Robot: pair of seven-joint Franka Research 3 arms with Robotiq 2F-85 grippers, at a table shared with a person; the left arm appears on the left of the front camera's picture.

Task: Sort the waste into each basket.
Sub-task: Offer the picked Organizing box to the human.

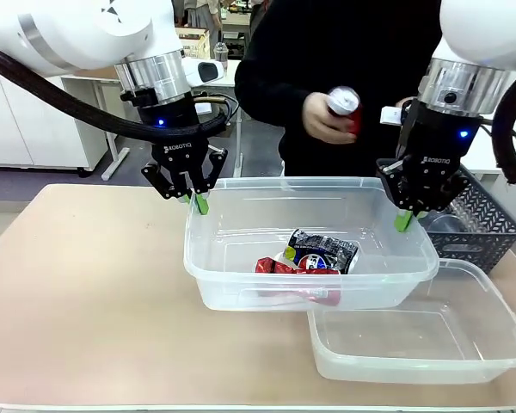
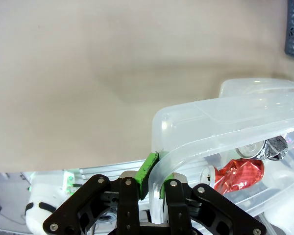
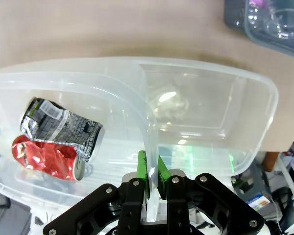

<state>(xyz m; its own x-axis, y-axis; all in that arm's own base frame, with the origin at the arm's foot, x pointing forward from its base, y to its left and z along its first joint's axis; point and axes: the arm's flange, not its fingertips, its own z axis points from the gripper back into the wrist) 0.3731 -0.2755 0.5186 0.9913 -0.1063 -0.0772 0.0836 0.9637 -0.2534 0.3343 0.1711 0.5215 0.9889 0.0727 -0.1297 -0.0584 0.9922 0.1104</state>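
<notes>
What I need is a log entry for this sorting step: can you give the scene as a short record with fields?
tub: holds a crushed red can and a crushed black-and-silver can
left gripper: shut on the tub's left rim
right gripper: shut on the tub's right rim
second tub: on the table, near right
person's hand: holds a red-and-silver can beyond the tub
dark basket: far right
</notes>
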